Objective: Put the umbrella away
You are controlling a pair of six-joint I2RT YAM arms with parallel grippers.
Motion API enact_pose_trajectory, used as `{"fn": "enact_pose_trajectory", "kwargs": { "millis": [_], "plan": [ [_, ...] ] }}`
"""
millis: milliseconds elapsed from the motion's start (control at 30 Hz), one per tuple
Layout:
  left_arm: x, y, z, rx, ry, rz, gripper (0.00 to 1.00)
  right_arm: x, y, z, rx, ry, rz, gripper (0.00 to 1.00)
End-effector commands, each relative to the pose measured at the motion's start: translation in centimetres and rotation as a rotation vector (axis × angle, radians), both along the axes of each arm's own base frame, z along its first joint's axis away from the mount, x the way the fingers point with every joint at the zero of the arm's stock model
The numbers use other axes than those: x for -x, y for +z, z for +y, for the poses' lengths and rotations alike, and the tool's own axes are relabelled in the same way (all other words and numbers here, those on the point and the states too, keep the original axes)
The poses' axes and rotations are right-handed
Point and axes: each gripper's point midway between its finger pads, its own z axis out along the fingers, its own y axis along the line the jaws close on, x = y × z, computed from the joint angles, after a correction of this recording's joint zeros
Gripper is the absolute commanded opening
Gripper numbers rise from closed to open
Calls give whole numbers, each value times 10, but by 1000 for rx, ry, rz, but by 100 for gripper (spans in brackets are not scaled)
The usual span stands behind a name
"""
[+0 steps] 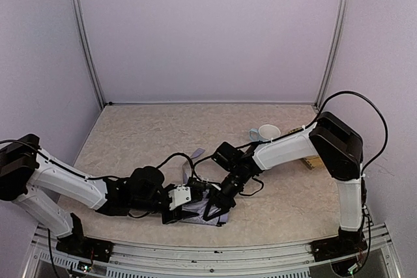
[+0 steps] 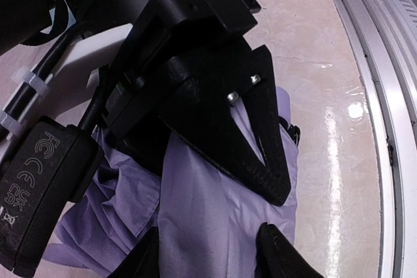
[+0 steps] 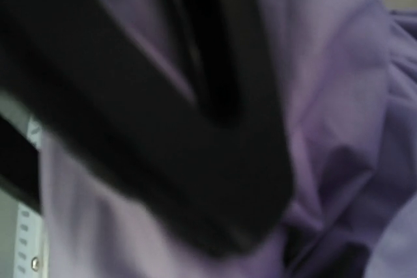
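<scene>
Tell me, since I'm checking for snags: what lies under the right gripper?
Crumpled lavender fabric of the umbrella lies directly under the right gripper, spread on the table. Whatever is beneath that fabric is covered and cannot be seen.

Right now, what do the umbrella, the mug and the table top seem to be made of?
The umbrella: thin woven cloth, probably nylon or polyester, matte lavender; it creases and bunches softly. The mug: likely glazed ceramic, pale and smooth, though too small to be sure. The table: hard glossy top, beige marbled pattern, perhaps laminate; light reflects on it in the left wrist view.
</scene>
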Motion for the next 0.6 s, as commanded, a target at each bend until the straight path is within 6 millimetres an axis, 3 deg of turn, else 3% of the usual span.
{"fn": "enact_pose_trajectory", "kwargs": {
  "millis": [0,133,233,367,433,567],
  "plan": [
    [-3,-23,7,-63,40,180,46,21,-61,-45,280,-16,98,35],
    [-13,-39,11,-84,98,331,35,14,-52,-40,244,-37,86,50],
    [-17,-49,14,-88,117,456,27,7,-30,-34,169,-67,59,66],
    [-16,-61,15,-102,116,587,20,-6,1,-29,73,-132,-1,77],
    [-15,-70,16,-118,121,647,17,-14,14,-30,52,-172,-53,88],
    [-18,-84,19,-136,151,749,14,-34,35,-38,36,-272,-214,93]
  ]
}}
